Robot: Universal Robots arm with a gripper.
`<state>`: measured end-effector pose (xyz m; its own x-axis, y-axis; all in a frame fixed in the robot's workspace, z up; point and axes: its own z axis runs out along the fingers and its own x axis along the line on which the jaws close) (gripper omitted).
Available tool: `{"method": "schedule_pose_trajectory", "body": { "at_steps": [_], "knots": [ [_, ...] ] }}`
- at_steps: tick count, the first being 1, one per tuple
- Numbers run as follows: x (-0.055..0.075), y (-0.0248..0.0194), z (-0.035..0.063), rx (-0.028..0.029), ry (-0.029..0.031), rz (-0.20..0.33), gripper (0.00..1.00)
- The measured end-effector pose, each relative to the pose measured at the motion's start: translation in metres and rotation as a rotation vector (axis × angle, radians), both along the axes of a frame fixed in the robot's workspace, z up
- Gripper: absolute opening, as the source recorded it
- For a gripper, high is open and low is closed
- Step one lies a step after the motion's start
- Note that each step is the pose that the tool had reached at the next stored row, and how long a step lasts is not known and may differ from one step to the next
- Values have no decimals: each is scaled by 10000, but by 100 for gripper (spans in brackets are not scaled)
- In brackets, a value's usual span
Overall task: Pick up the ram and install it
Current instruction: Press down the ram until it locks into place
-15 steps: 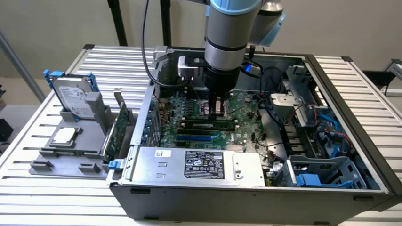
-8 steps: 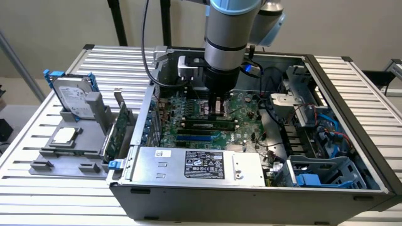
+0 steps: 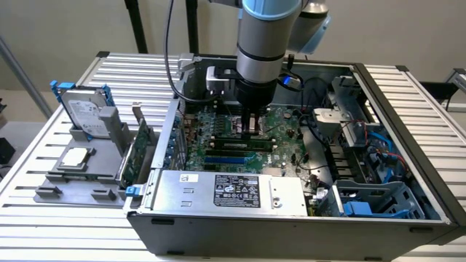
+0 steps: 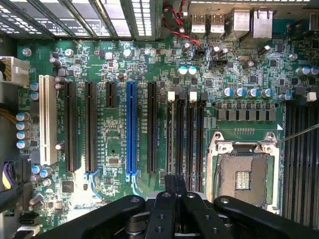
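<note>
One gripper [image 3: 252, 126] is seen clenched shut, lowered into the open computer case [image 3: 407, 164] at the centre of the exterior view, above the motherboard [image 3: 218, 123]. The ram [image 3: 239, 145] is seen standing on edge among the black slots [image 3: 218, 153], just below the gripper in the frame. Whether it is touched cannot be told. In the wrist view the closed gripper [image 4: 174, 181] is seen over those slots [image 4: 185, 134].

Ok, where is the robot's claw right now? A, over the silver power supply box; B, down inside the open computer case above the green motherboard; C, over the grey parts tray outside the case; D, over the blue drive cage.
B: in the exterior view the claw hangs inside the open dark computer case, right above the green motherboard.
</note>
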<state>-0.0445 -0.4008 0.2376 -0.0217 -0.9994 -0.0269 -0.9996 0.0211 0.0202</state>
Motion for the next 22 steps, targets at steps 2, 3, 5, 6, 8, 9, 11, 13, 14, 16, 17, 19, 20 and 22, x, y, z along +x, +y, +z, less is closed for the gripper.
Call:
{"method": "schedule_pose_trajectory", "body": {
  "at_steps": [2,3,5,6,8,9,11,13,14,16,17,19,20,22],
  "knots": [
    [-4,1,-18,-5,-14,-2,11],
    [-5,1,-28,-7,-22,-2,11],
    [-8,1,-49,-11,-42,-1,11],
    [-9,1,-60,-13,-53,0,11],
    [-13,-1,-82,-27,-73,-1,11],
    [-14,0,-99,-18,-86,-1,11],
    [-18,-1,-126,-25,-114,-2,11],
    [-18,0,-134,-18,-124,-1,11],
    [-19,-2,-116,-25,-121,0,11],
    [-15,1,-33,-14,-116,0,11],
    [-14,1,13,-14,-111,0,11],
    [-13,1,95,-15,-106,-3,11],
    [-12,1,102,-14,-106,-2,11],
    [-12,1,102,-13,-106,-1,11]
  ]
}}
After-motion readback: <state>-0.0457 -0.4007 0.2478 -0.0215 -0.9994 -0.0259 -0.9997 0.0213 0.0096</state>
